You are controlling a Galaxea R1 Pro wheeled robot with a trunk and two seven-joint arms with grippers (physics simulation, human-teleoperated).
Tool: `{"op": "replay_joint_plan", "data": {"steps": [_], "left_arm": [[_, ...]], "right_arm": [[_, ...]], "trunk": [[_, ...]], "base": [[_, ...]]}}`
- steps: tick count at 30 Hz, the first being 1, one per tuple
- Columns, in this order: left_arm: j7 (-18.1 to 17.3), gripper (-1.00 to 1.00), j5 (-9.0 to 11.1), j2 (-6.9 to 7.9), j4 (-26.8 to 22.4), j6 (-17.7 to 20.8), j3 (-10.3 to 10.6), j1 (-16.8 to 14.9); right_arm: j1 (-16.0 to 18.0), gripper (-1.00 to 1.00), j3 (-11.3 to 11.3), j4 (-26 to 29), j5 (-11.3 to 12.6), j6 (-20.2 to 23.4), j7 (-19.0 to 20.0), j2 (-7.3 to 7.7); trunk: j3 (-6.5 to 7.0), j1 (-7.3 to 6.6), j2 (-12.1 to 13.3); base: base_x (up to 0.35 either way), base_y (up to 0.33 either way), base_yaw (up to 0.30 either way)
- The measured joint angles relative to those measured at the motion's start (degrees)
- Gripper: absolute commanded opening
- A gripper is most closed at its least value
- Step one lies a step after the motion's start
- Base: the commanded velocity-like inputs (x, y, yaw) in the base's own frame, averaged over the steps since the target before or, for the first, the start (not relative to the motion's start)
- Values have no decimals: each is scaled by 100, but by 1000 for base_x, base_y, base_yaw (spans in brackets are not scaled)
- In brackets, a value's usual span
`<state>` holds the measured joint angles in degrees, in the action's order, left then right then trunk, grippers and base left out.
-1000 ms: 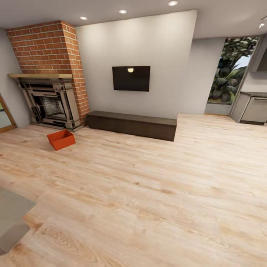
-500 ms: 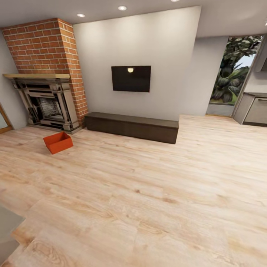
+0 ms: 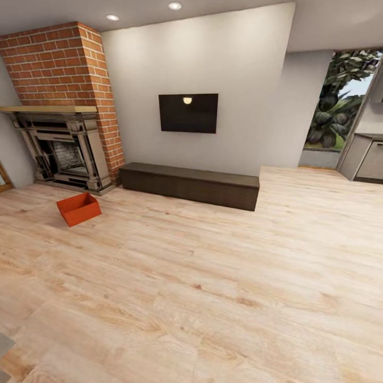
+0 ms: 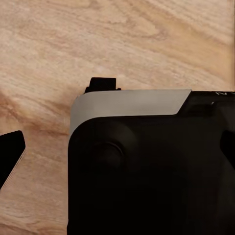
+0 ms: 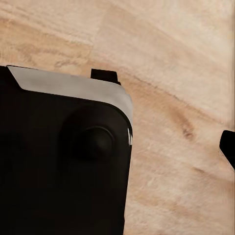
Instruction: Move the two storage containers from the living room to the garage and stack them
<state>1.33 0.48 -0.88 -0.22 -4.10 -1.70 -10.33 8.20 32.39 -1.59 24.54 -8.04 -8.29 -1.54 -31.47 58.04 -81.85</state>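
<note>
- At the left of the head view, a little below mid-height, one storage container (image 3: 78, 208) sits on the light wood plank floor (image 3: 213, 276), turned at an angle, open top up and apparently empty.
- Just behind it stands the red brick fireplace (image 3: 66, 138); the bin lies near the hearth but apart from it.
- It looks like a rigid, light plastic bin with low plain walls; it would likely be best taken by two opposite rims, one gripper on each, since the smooth walls may slip under a single pinch.
- Right of the fireplace, a long dark low cabinet (image 3: 189, 185) runs along the wall beneath a black TV (image 3: 188, 113).
- At the far right, a glass door (image 3: 338, 106) shows greenery.
- Both wrist views show dark robot housing over the planks; whether either pincer is released or clenched cannot be told.
- The robot seems to be on its approach, well apart from the bin.
</note>
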Motion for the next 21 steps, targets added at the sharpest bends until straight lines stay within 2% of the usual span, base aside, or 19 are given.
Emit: {"op": "replay_joint_plan", "data": {"steps": [6,21], "left_arm": [[0,100,0,1,3,0,0,1],[1,100,0,0,1,0,0,1]], "right_arm": [[1,100,0,0,-1,1,0,8],[1,100,0,0,-1,1,0,10]], "trunk": [[0,0,0],[0,0,0]], "base": [[323,0,203],[322,0,265]]}}
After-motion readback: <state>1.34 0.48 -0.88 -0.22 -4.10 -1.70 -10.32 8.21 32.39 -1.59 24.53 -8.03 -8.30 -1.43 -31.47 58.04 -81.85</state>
